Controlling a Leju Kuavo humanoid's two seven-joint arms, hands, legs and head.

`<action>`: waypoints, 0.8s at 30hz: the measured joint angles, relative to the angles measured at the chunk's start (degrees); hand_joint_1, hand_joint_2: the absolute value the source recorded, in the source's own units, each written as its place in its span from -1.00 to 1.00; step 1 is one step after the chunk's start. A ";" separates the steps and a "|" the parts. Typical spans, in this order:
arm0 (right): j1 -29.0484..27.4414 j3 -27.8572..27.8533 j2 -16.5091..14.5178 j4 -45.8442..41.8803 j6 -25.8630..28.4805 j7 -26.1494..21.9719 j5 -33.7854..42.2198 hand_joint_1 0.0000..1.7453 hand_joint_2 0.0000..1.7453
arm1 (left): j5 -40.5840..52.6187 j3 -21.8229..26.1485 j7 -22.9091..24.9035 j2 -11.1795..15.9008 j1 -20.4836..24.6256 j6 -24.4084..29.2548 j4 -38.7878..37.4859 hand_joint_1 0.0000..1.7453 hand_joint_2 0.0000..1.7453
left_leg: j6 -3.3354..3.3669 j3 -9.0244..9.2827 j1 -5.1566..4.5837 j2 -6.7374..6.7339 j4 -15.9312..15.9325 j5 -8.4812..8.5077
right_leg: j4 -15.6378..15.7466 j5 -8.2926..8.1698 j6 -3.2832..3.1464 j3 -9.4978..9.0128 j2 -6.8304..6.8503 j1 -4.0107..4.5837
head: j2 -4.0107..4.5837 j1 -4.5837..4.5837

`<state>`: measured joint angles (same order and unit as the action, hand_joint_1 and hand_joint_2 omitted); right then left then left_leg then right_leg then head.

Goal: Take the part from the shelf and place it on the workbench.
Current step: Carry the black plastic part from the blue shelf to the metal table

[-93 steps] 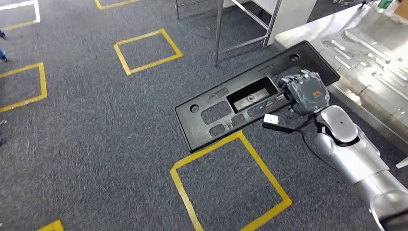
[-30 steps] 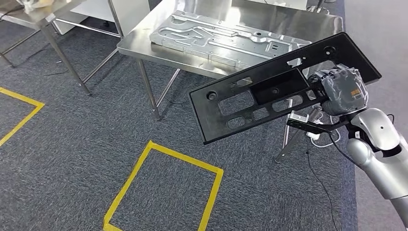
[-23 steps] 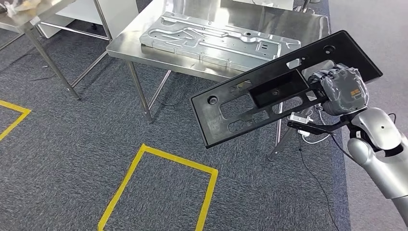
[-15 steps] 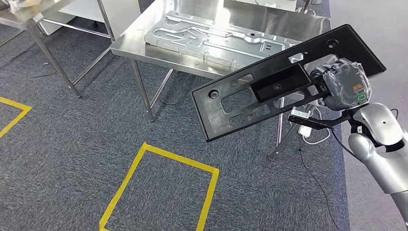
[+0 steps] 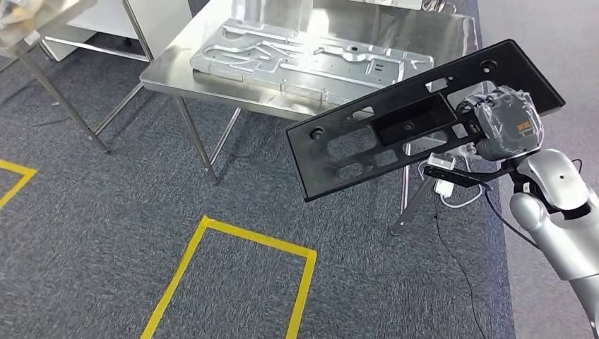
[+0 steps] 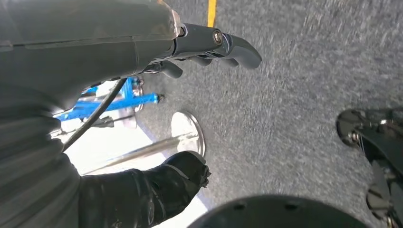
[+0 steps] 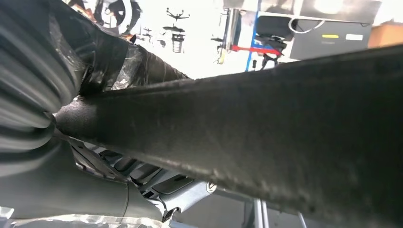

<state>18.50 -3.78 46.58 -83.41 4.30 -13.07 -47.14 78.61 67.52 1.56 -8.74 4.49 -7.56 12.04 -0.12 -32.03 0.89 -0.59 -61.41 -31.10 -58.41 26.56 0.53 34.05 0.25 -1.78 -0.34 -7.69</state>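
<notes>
Risk of collision judged high: long black plastic panel held by one edge only, far end cantilevered well out from the right hand, liable to sag, twist in the grip, or strike the steel workbench edge or the embossed metal plate already lying there. Right hand clenched around panel's near edge, panel carried above floor, overlapping workbench corner. Left hand hanging loose, fingers apart, grasping nothing.

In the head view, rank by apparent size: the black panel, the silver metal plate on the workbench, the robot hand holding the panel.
1. Black panel, though it is nearer the camera than the plate, so true size is unsure.
2. Silver metal plate, slightly smaller in the picture.
3. Right robot hand, clearly smallest.
</notes>
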 joint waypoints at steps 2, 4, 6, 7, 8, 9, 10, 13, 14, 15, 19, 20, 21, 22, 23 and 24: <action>-0.14 0.00 -0.03 0.04 0.01 0.00 0.08 1.00 1.00 | 0.03 0.00 0.01 0.01 -0.14 -0.02 -0.01 -1.00 1.00 | 0.02 -4.43 0.02 0.14 -7.84 -2.63 | 0.06 0.68 -0.79 -0.80 -0.10 0.23 | 0.00 0.01; -0.43 0.02 -0.18 0.14 0.00 -0.01 0.10 1.00 1.00 | 0.04 0.00 0.01 -0.01 -0.22 -0.05 -0.02 -1.00 1.00 | 0.20 -8.75 -0.06 0.18 -13.55 -3.11 | 0.01 1.53 -1.12 -1.74 -0.31 0.62 | -0.01 0.01; -0.60 0.05 -0.28 0.21 -0.01 -0.01 0.10 1.00 1.00 | 0.05 0.00 0.02 0.01 -0.34 -0.05 -0.02 -1.00 1.00 | 0.80 -9.12 -0.28 0.26 -10.76 1.12 | -0.05 2.58 -1.15 -3.08 -0.60 0.96 | 0.00 0.01; -0.61 0.06 -0.30 0.22 -0.01 -0.01 0.10 1.00 1.00 | 0.06 0.00 0.02 0.03 -0.42 -0.05 -0.02 -1.00 1.00 | 1.31 -8.09 -0.49 0.37 -6.99 3.94 | -0.04 3.16 -1.10 -3.81 -0.73 1.07 | 0.00 0.01; -0.54 0.07 -0.35 0.26 -0.01 -0.01 0.11 1.00 1.00 | 0.07 0.00 0.03 0.12 -0.54 -0.04 -0.02 -1.00 1.00 | 1.85 -6.82 -0.73 0.53 -3.61 5.90 | -0.04 3.72 -0.94 -4.31 -0.84 1.21 | 0.01 -0.01; -0.41 0.08 -0.40 0.32 -0.01 -0.01 0.11 1.00 1.00 | 0.07 0.00 0.02 0.18 -0.59 -0.04 -0.02 -1.00 1.00 | 2.25 -5.61 -0.95 0.66 -0.76 6.64 | -0.01 4.15 -0.67 -4.63 -0.98 1.29 | 0.01 0.00; -0.30 0.11 -0.45 0.40 -0.02 0.00 0.13 1.00 1.00 | 0.07 0.00 0.00 0.24 -0.57 -0.04 -0.02 -1.00 1.00 | 2.57 -4.85 -1.14 0.77 0.87 6.51 | 0.02 4.36 -0.32 -4.90 -1.06 1.27 | 0.01 -0.02; -0.06 0.34 -0.48 0.69 -0.05 -0.02 0.15 1.00 1.00 | 0.09 0.00 -0.05 0.24 -0.26 -0.05 -0.03 -1.00 1.00 | 3.29 -2.97 -1.15 0.79 3.05 5.50 | -0.40 4.06 0.66 -5.37 -1.07 0.95 | -0.01 -0.03; 0.17 0.41 -0.46 0.80 -0.09 -0.06 0.15 1.00 1.00 | 0.12 0.00 -0.07 0.21 -0.24 -0.05 -0.03 -1.00 1.00 | 3.57 -2.17 -1.00 0.77 3.63 5.41 | -1.53 4.17 0.90 -4.87 -0.95 0.86 | -0.01 -0.03; 0.54 0.45 -0.48 0.95 -0.13 -0.09 0.16 1.00 1.00 | 0.16 0.00 -0.08 0.19 -0.24 -0.05 -0.04 -1.00 1.00 | 3.78 -1.41 -0.86 0.79 4.14 5.30 | -3.58 4.67 1.13 -3.73 -0.81 0.74 | -0.01 -0.05; 1.69 0.66 -0.86 2.24 -0.43 -0.13 0.25 1.00 1.00 | 0.51 -0.01 -0.07 0.17 -0.28 -0.05 -0.04 -1.00 1.00 | 3.84 0.65 -0.65 0.87 4.54 3.75 | -13.62 7.89 2.32 4.42 -0.56 -0.03 | -0.03 -0.03; 1.89 0.89 -1.05 2.74 -0.57 -0.19 0.23 1.00 1.00 | 0.58 -0.01 -0.04 0.16 -0.28 -0.10 -0.04 -1.00 1.00 | 3.69 1.37 -0.55 0.92 4.51 3.17 | -13.02 7.18 2.58 5.23 -0.49 -0.27 | -0.03 -0.04; 2.23 1.20 -1.25 3.29 -0.69 -0.30 0.22 1.00 1.00 | 0.61 -0.02 -0.01 0.15 -0.28 -0.15 -0.04 -1.00 1.00 | 3.43 2.22 -0.44 0.95 4.46 2.49 | -10.57 5.16 2.81 5.15 -0.36 -0.49 | -0.03 -0.03; 2.66 1.54 -1.46 3.85 -0.77 -0.41 0.21 1.00 1.00 | 0.64 -0.02 0.04 0.14 -0.34 -0.19 -0.04 -1.00 1.00 | 3.09 2.92 -0.35 0.96 4.40 1.77 | -7.08 2.13 2.99 4.61 -0.12 -0.70 | -0.02 -0.05; 3.18 1.91 -1.72 4.50 -0.82 -0.51 0.25 1.00 1.00 | 0.66 -0.02 0.09 0.13 -0.37 -0.22 -0.04 -1.00 1.00 | 2.68 3.64 -0.27 0.92 4.27 1.11 | -4.12 -0.11 3.04 4.16 0.17 -0.68 | -0.01 0.02; 3.67 2.27 -2.00 5.10 -0.87 -0.60 0.29 1.00 1.00 | 0.68 -0.02 0.11 0.13 -0.39 -0.24 -0.04 -1.00 1.00 | 2.22 4.07 -0.25 0.89 4.19 0.53 | -2.10 -1.67 2.77 3.75 0.48 -0.48 | -0.01 0.00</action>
<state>22.17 -1.51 44.58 -78.31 3.43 -13.67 -46.84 79.30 67.49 1.68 -8.61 4.10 -7.80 12.00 2.09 -27.96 0.63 0.29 -57.22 -30.56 -60.51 24.89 3.31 37.80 0.73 -2.27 -0.35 -7.69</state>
